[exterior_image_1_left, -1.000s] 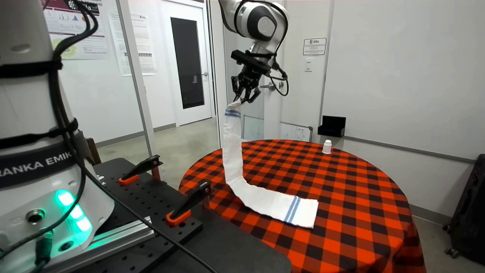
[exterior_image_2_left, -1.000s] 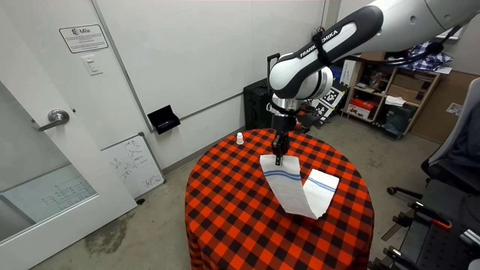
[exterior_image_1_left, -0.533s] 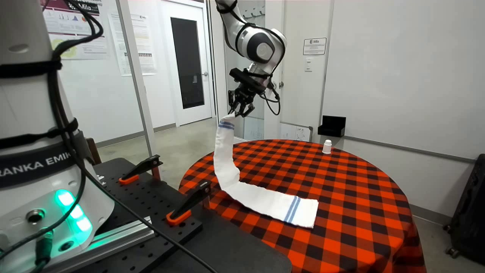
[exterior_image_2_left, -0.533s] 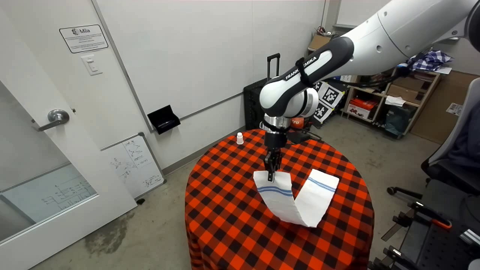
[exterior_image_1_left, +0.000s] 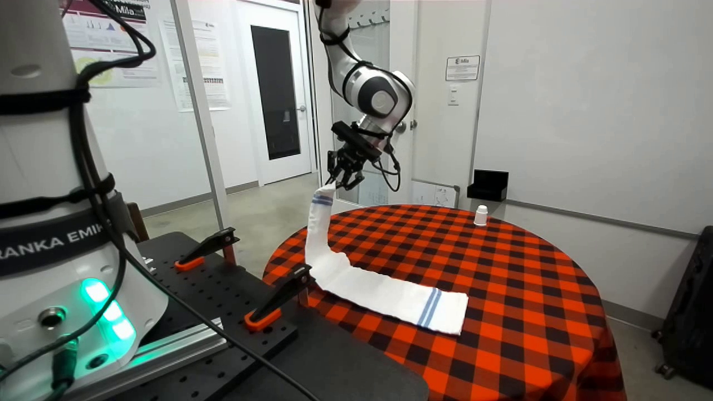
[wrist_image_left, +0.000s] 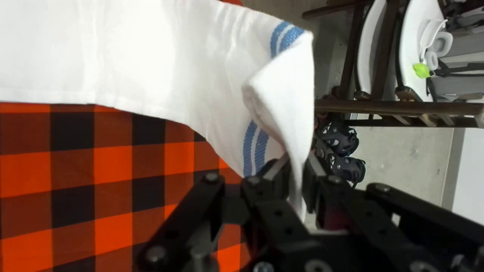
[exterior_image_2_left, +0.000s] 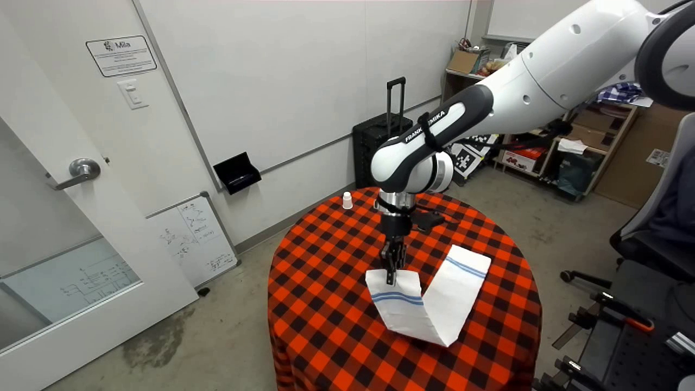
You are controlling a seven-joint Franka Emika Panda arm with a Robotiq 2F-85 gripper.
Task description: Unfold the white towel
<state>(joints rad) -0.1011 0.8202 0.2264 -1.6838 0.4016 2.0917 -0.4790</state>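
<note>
White towel (exterior_image_1_left: 356, 284): opened into one long strip, its two striped ends well apart; part lies on the tabletop (exterior_image_1_left: 518, 289), part rises to the gripper (wrist_image_left: 297, 166).
Fold: the crosswise one looks undone, so I judge the task well past halfway; whether the strip is also doubled lengthwise, I cannot tell.
Flat part: runs along the side by the black bench (exterior_image_1_left: 356, 356), its striped end inside the tabletop's edge (it is round, so edges are all there is to go by, no corners).
Raised part: not yet laid down; it curves up from a bend toward the tabletop's edge away from the flat end. What remains, as I see it, is lowering, letting go and smoothing; laid straight out, it might overhang that edge.
Jaws: closed, only the cloth's thickness between them, gripping the raised end's border.
Towel to jaws: in the wrist view white cloth runs in between the tips, with blue stripes (wrist_image_left: 248, 151) just beside; in both exterior views the rest hangs below.
</note>
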